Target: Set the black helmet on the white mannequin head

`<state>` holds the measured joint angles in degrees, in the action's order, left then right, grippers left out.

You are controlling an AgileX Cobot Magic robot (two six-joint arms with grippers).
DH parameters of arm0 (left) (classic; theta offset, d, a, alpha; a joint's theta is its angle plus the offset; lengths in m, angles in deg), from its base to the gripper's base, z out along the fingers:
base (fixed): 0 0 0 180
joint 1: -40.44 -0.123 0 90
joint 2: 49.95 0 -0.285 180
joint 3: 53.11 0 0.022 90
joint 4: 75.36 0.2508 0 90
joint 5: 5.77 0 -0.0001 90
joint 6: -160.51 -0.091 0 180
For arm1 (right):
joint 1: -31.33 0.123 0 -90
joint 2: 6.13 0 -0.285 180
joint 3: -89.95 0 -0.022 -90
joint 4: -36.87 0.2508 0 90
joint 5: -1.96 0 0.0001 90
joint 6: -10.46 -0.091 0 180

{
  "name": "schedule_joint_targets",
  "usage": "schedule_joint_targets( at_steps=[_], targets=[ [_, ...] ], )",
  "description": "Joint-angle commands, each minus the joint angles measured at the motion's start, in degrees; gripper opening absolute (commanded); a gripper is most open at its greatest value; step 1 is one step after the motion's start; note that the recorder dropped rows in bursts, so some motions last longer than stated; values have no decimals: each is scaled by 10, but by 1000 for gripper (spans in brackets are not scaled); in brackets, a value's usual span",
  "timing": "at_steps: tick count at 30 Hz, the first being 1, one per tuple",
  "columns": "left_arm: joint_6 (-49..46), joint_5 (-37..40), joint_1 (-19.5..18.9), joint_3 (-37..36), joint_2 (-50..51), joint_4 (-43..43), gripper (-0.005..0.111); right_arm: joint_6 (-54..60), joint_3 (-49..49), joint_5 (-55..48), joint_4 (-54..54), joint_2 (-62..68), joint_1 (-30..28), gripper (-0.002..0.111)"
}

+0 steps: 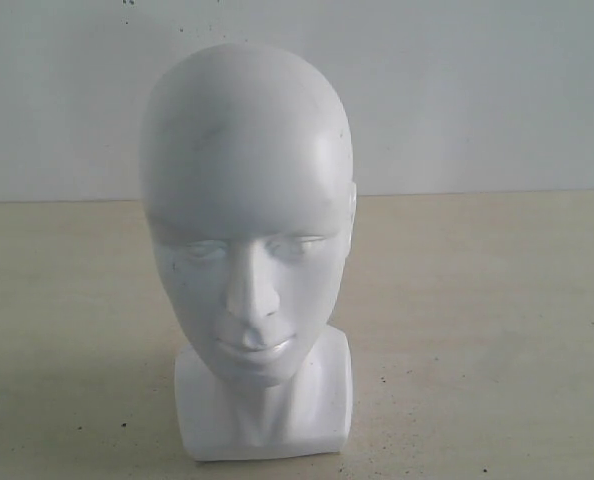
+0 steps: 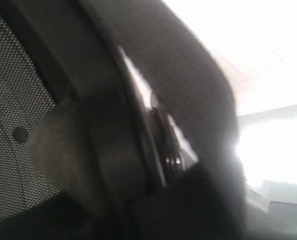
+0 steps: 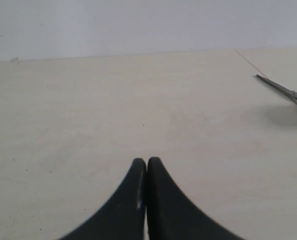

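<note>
The white mannequin head stands upright on its block base, facing the exterior camera, bare on top. Neither arm nor the helmet shows in that view. The black helmet fills the left wrist view, very close and blurred: mesh lining, dark shell edge and a shiny visor pivot. My left gripper is a dark mass pressed against the helmet's rim and appears shut on it. My right gripper is shut, its tips touching with nothing between them, low over the bare table.
A pair of scissors lies on the table off to one side of the right gripper. A plain pale wall runs behind the beige tabletop. Bright light shows past the helmet in the left wrist view.
</note>
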<state>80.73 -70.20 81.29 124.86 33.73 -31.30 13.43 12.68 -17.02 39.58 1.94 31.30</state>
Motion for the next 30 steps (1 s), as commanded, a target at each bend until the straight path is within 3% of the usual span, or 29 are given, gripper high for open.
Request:
schedule_joint_targets(
  at_steps=[1,7,20,30],
  targets=[
    [41,-55,-53,-34,-17,-34,4,3,1,4,-2,-3,-4,0],
    [56,-55,-98,-82,-18,-5,4,3,1,4,-2,-3,-4,0],
    [110,-55,-101,-105,5,30,4,4,1,4,-2,-3,-4,0],
    [152,-55,-152,-112,10,50,4,3,1,4,-2,-3,-4,0]
  ],
)
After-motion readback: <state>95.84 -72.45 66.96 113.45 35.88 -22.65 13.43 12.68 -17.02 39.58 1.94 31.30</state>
